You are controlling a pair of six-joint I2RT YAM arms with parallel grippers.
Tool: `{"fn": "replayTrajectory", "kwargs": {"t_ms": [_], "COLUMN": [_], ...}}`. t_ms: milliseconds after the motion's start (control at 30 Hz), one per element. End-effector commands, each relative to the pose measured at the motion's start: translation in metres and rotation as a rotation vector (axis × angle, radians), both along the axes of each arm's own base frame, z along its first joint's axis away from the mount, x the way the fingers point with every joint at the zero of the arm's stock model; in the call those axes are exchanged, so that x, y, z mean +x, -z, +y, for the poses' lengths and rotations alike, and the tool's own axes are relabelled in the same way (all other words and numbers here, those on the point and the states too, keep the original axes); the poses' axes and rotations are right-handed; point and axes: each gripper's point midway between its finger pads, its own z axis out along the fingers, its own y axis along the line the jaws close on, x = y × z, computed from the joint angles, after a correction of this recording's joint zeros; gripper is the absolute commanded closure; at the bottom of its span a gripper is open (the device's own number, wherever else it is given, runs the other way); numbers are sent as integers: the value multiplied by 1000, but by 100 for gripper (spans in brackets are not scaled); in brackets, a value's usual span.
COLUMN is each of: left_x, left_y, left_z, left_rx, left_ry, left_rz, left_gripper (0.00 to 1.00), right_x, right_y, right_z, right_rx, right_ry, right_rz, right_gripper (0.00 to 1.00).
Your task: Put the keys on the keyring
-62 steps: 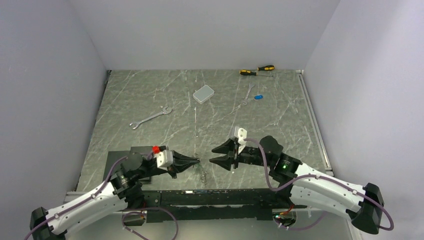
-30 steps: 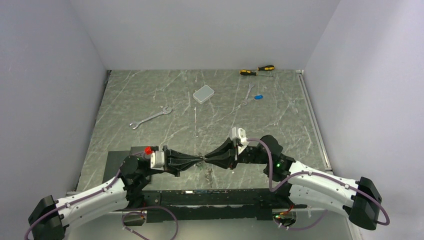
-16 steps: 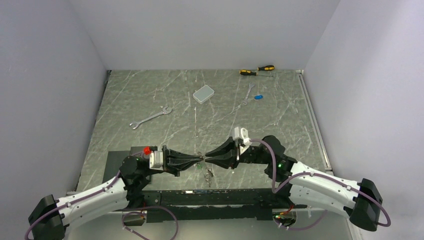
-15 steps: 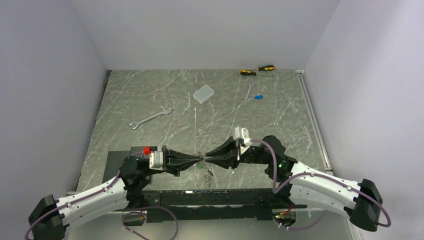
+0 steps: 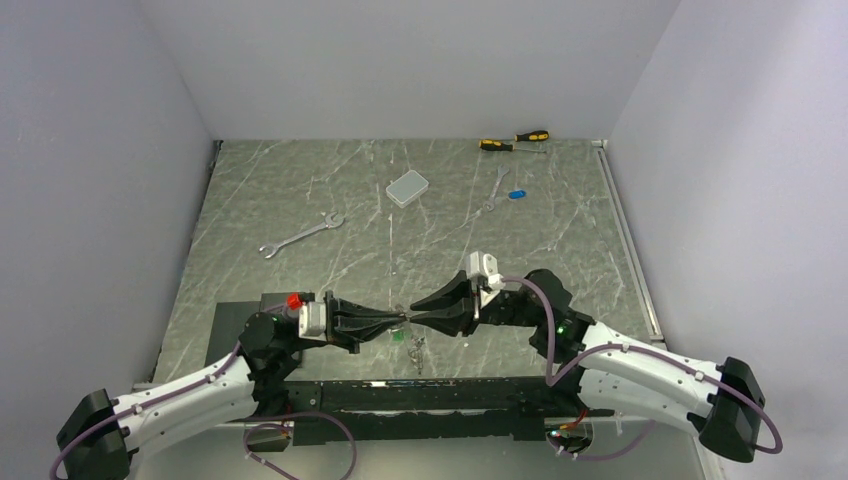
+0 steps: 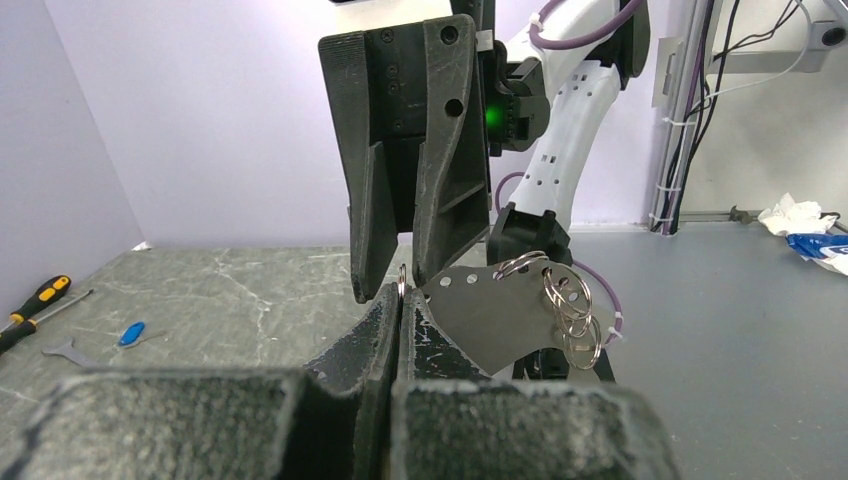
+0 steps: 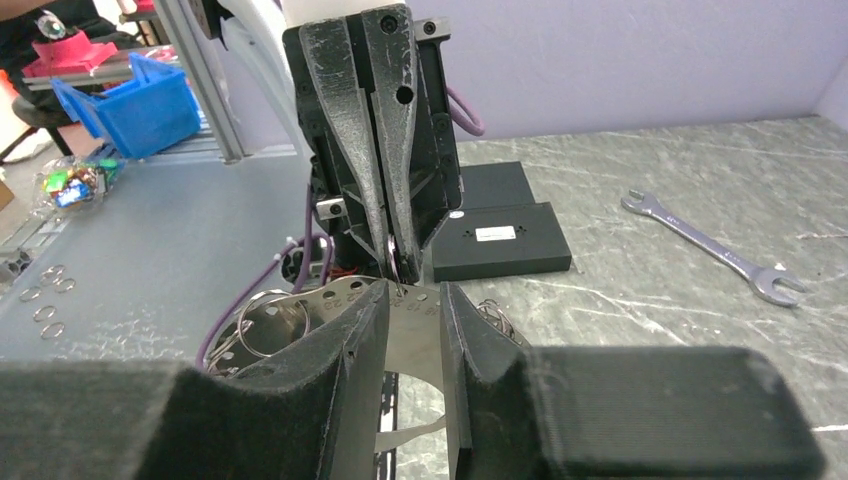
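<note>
Silver metal hangs between the two arms, above the middle of the near edge of the table (image 5: pixel 300 180). This is the keyring (image 6: pixel 492 315), a flat punched plate with several thin split rings looped through it, held clear of the surface. The left claw (image 6: pixel 400 298) is pressed together on one thin ring at the top of the bunch. The plate and the other rings dangle below its tips and off to one side.

The right claw (image 7: pixel 412 295) meets it tip to tip with its jaws spread a little. They stand either side of the pinched ring, with a gap showing between them. Whether either finger touches the plate I cannot tell.

The only key that can be made out, the blue key (image 5: pixel 517 195), lies flat toward the far right corner, well apart from the keyring. It is just beside a silver wrench (image 5: pixel 497 187) and near two yellow-and-black screwdrivers (image 5: pixel 513 141) at the far edge. A grey box (image 5: pixel 407 187) sits toward the middle of the far edge. A second wrench (image 5: pixel 300 235) lies left of centre, and black plates (image 7: pixel 500 240) lie at the near left, by the left arm.
</note>
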Motion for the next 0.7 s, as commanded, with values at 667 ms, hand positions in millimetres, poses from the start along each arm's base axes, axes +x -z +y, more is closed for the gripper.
{"fn": "replayTrajectory", "kwargs": {"t_ms": [667], "left_x": [-3], "left_y": [-13], "left_z": [-5], "left_rx": [-25], "left_ry": [32], "left_rz": [-40], "left_gripper": [100], "right_x": [-4], "right_y": [-20], "right_z": [10], "right_rx": [31], "right_ry": [-62], "right_rz": [-50], "right_gripper": [99]}}
